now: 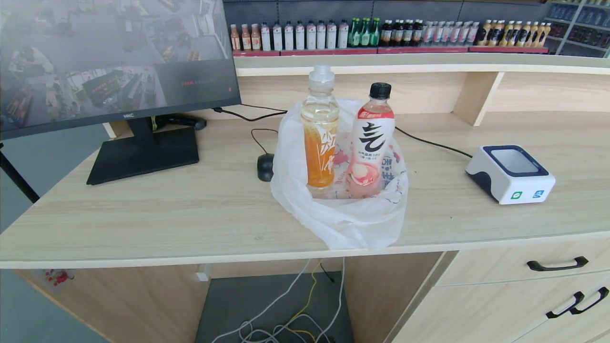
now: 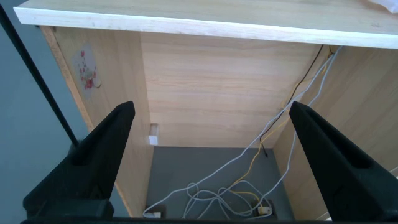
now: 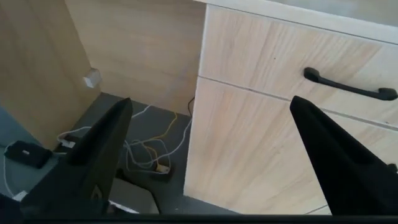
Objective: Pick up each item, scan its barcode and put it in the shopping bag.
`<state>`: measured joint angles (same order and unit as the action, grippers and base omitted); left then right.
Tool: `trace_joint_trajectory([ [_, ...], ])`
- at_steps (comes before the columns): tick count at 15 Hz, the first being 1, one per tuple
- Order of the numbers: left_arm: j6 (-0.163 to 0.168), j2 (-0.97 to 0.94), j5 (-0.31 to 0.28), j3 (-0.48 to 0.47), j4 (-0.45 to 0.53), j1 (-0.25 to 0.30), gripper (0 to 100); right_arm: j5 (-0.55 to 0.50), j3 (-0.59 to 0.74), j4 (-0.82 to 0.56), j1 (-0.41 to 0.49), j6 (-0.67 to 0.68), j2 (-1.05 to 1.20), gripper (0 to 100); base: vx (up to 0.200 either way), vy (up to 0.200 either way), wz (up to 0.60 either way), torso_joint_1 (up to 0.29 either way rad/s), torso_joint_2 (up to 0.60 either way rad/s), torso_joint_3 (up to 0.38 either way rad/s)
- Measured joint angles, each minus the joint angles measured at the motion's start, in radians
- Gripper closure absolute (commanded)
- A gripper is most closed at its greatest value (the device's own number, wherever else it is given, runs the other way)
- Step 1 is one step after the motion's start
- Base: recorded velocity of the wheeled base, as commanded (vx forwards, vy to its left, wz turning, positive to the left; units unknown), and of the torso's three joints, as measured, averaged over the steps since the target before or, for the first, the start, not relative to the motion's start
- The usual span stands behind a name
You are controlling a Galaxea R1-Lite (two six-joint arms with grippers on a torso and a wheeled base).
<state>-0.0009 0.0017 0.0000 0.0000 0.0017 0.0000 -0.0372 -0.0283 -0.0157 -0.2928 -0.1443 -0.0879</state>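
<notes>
Both grippers hung above desk height, in front of the desk [image 1: 143,209], with nothing between their fingers: the left gripper [image 2: 211,106] was spread wide, facing the cables [image 2: 217,193] in the kneehole, and the right gripper [image 3: 211,101] was equally spread before the drawers [image 3: 280,124]. On the desk the bag [image 1: 343,219] sat near the front edge, mouth upward. Two bottles stood upright inside it, the orange bottle [image 1: 320,143] on the robot's left and the pink bottle [image 1: 371,147] just beside it. The scanner [image 1: 510,174] lay well apart to the bag's right, window up. With both bottles bagged, the task looked finished or nearly so. Any further lift would run straight up a bottle's vertical axis, and the right arm, on the drawer side, seemed nearer the scanner.
</notes>
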Motion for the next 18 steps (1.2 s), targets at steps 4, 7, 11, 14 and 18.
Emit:
trace_joint_trajectory([
  [4,0.0,0.0,0.0,0.0,0.0,0.0,0,-0.027,0.001,0.0,0.108,0.011,-0.002,0,0.0,0.0,0.0,0.0,0.0,0.0],
  [7,0.0,0.0,0.0,0.0,0.0,0.0,0,-0.015,0.0,-0.001,0.237,0.032,-0.007,0,0.0,0.0,0.0,0.0,0.0,0.0],
  [11,0.0,0.0,0.0,0.0,0.0,0.0,0,-0.037,0.007,0.028,0.287,0.079,0.066,0,0.0,0.0,0.0,0.0,0.0,0.0],
  [14,-0.002,0.0,0.0,0.0,0.0,0.0,0,0.026,0.017,0.022,0.293,0.083,0.086,0,-0.133,0.0,0.0,0.003,0.0,0.0],
  [18,-0.001,0.0,0.0,0.0,0.0,0.0,0,0.034,0.026,0.018,0.293,0.102,0.089,0,-0.1,0.0,0.0,0.008,0.0,-0.002],
])
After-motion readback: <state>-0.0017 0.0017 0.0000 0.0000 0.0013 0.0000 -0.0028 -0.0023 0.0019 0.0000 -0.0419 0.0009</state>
